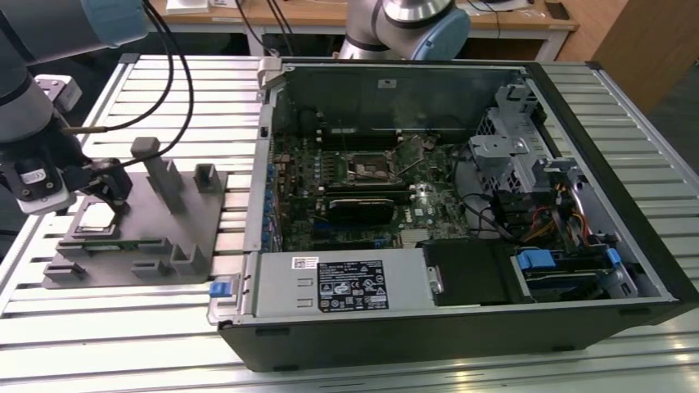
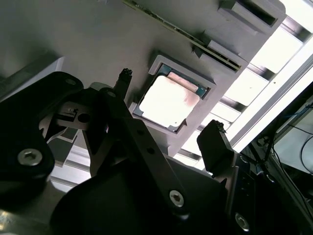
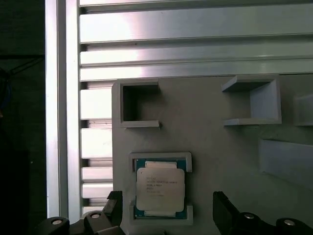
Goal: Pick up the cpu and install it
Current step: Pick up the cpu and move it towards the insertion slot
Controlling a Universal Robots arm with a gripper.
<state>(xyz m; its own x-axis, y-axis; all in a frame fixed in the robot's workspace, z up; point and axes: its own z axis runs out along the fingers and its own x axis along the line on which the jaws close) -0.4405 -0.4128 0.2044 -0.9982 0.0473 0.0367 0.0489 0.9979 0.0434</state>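
The cpu point(image 1: 96, 214) is a small square chip with a silver top. It lies flat in a shallow recess of the grey tray point(image 1: 153, 246) at the exterior view's left. In both wrist views the cpu point(image 2: 168, 103) point(image 3: 160, 188) sits framed by the recess corners. My gripper point(image 1: 110, 193) hangs just above it, open and holding nothing. One black fingertip point(image 3: 115, 206) stands on each side of the chip, with the other fingertip point(image 3: 221, 205) well clear of its edge. In the second wrist view my gripper point(image 2: 170, 111) straddles the chip the same way.
An open computer case point(image 1: 611, 164) lies at the exterior view's right, its motherboard socket point(image 1: 369, 166) near the middle. Upright grey blocks point(image 1: 164, 176) rise from the tray close to the arm. A slatted metal table point(image 1: 110, 327) carries everything. A second arm's base point(image 1: 410, 29) stands behind the case.
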